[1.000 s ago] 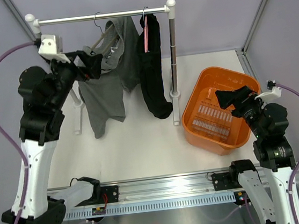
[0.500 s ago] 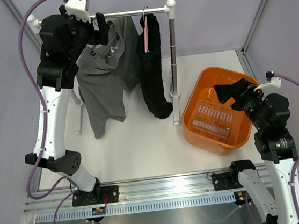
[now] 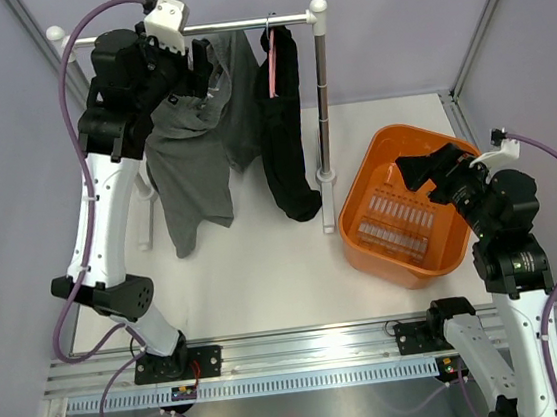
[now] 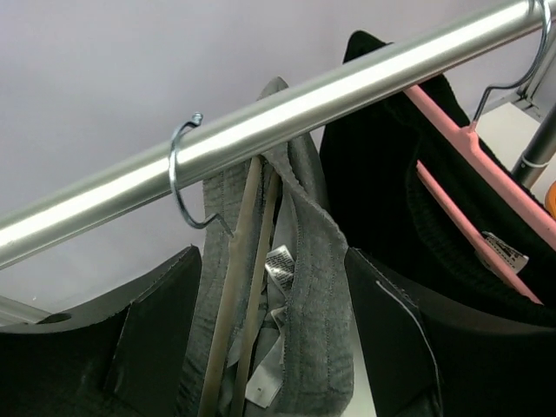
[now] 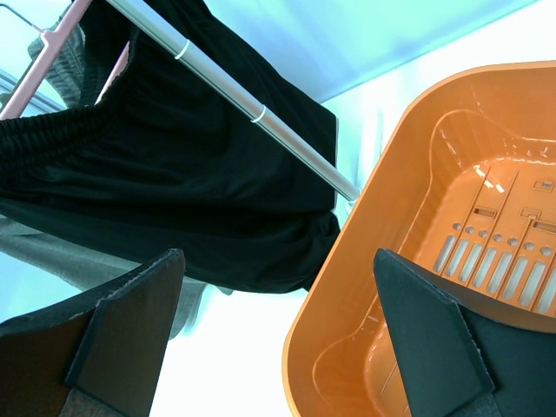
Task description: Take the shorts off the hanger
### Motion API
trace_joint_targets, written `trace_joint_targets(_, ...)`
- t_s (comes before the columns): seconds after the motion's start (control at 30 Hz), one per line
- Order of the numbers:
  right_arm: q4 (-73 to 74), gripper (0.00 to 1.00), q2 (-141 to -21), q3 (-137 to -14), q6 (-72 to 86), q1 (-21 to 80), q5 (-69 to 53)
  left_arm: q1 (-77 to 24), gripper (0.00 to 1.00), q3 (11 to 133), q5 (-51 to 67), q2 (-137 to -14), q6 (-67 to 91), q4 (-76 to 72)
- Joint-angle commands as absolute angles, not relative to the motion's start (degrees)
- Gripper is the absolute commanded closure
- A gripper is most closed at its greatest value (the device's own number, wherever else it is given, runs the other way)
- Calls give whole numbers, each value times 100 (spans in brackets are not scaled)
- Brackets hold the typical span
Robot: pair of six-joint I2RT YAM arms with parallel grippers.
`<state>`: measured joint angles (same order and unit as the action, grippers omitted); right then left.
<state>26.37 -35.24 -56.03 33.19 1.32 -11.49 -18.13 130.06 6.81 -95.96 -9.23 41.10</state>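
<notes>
Looking down from the top camera, I have the left hand (image 3: 205, 71) raised to the rail (image 3: 237, 23) in the upper left of the frame, right at the waistband of the grey shorts (image 3: 193, 168). The shorts hang from that rail and drape down over the white table (image 3: 265, 270). Just to their right, a black garment (image 3: 286, 137) hangs on a pink hanger (image 3: 271, 68). At the right of the frame the right hand (image 3: 417, 172) hovers over the orange basket (image 3: 405, 259), released and grasping nothing.

On the left wrist camera, the rail (image 4: 347, 87) crosses the frame from lower left to upper right. A wire hook (image 4: 178, 174) loops over it, and the wooden hanger (image 4: 239, 287) drops from the hook with the grey shorts (image 4: 313, 295) draped on it. My left hand (image 4: 274, 287) straddles that bundle. Its fingers (image 4: 148, 347) stand apart, one on each side of the cloth, released rather than clenched. The grey fabric hangs loose between them. The pink hanger (image 4: 452, 182) and black garment (image 4: 373, 174) fill the right side.

On the right wrist camera, the right hand (image 5: 278, 261) is spread wide with nothing between its fingers. The basket (image 5: 347, 287) fills the lower right. The black garment (image 5: 191, 191) hangs across the upper left, behind the rack's upright post (image 5: 261, 117).
</notes>
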Motion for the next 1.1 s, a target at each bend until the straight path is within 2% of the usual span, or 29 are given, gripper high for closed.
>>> trace_joint_targets(0.0, 2400, 0, -3577, -5669, 3234, 105, -1265, -1775, 29, 13192, 967, -9817, -1221, 4043)
trace_joint_targets(0.23, 2303, 0, -3761, -5722, 3278, 105, -1354, -1433, 30, 13333, 1177, -10054, -1011, 3885)
trace_joint_targets(0.47, 2285, 1, -3806, -5687, 3261, 105, -1362, -1020, 31, 13421, 1915, -10195, -633, 3727)
trace_joint_targets(0.87, 2215, 1, -3841, -5643, 3261, 114, -1371, -1002, 35, 13333, 2908, -10432, -677, 3920)
trace_joint_targets(1.07, 2206, 1, -3858, -5634, 3252, 105, -1371, -1151, 41, 13254, 2725, -10468, -870, 4034)
